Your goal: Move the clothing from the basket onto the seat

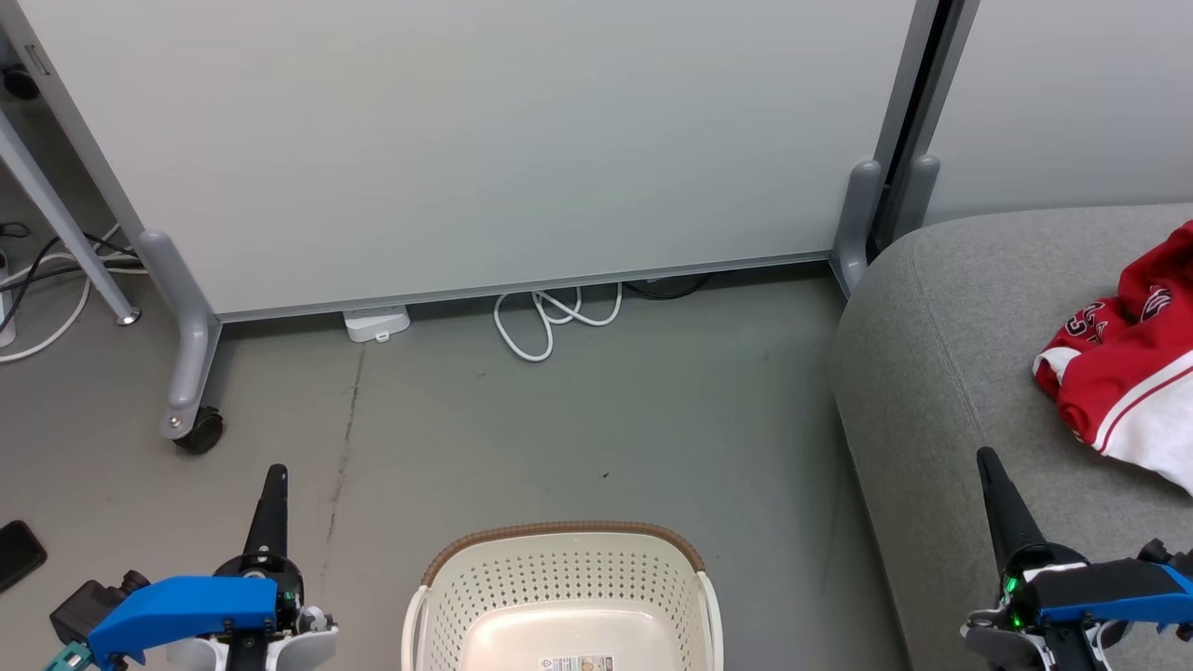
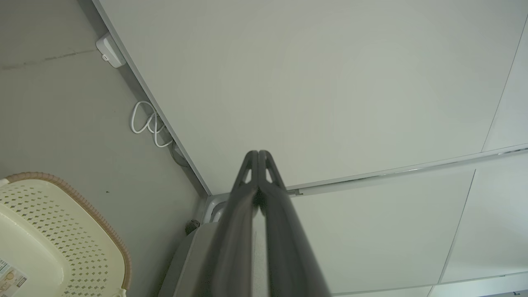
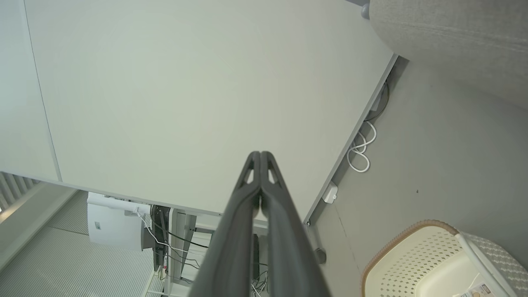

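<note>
basket (image 1: 559,573) looks empty, between left claw (image 1: 275,475) and right claw (image 1: 986,458) | jersey (image 1: 1132,373) on seat (image 1: 941,373), nearer right claw | both pinched closed, nothing held

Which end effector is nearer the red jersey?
The right end effector, by the grey sofa where the jersey lies; the left end effector stands beyond the basket, over floor.

a pale matte partition panel (image 1: 466,140) spans the upper frame; a looped white cable (image 1: 550,321) lies on smooth grey floor (image 1: 606,419) below.
</note>
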